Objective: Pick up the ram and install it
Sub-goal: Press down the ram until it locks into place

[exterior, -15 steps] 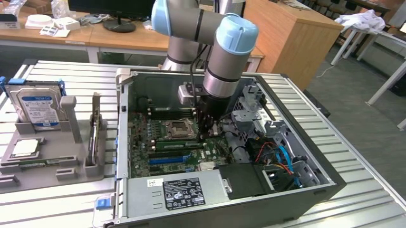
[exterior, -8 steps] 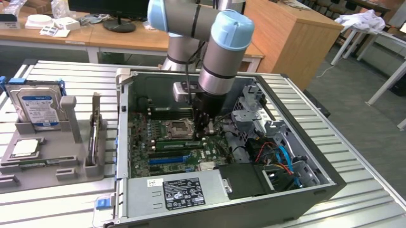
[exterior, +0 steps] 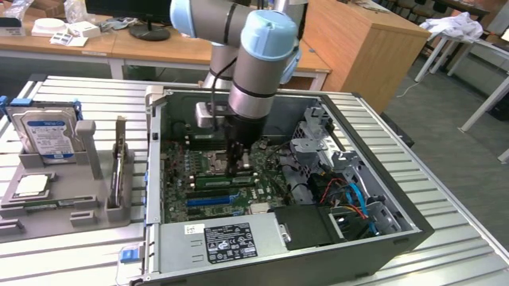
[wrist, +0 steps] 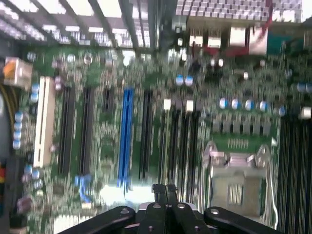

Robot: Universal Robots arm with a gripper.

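The arm (exterior: 258,65) reached steeply down from above into the open computer case (exterior: 263,250), its wrist close to vertical. The gripper (exterior: 237,168) hung just beside the processor socket (exterior: 213,157), on the side toward the blue expansion slot (exterior: 208,201). Its two fingers (wrist: 158,191) were pressed together with no gap and nothing showed between them.

The exterior view gave the whole posture of the arm, the case walls and the grey power supply (exterior: 226,241), which sat well away from the socket at the near end of the case. The wrist view looked straight down past the gripper (wrist: 164,189) at the motherboard (wrist: 97,73). There it showed the socket (wrist: 239,183), the blue slot (wrist: 125,131) and a group of narrow dark memory slots (wrist: 181,141) with white end clips between those two.

The ram (exterior: 225,180) appeared in the exterior view as a pale green strip standing on edge in the board, between the socket and the blue slot and directly under the fingertips. Its long axis ran parallel to the blue slot, from the exterior view's left to its right. Whether the fingertips touched its top edge could not be told.
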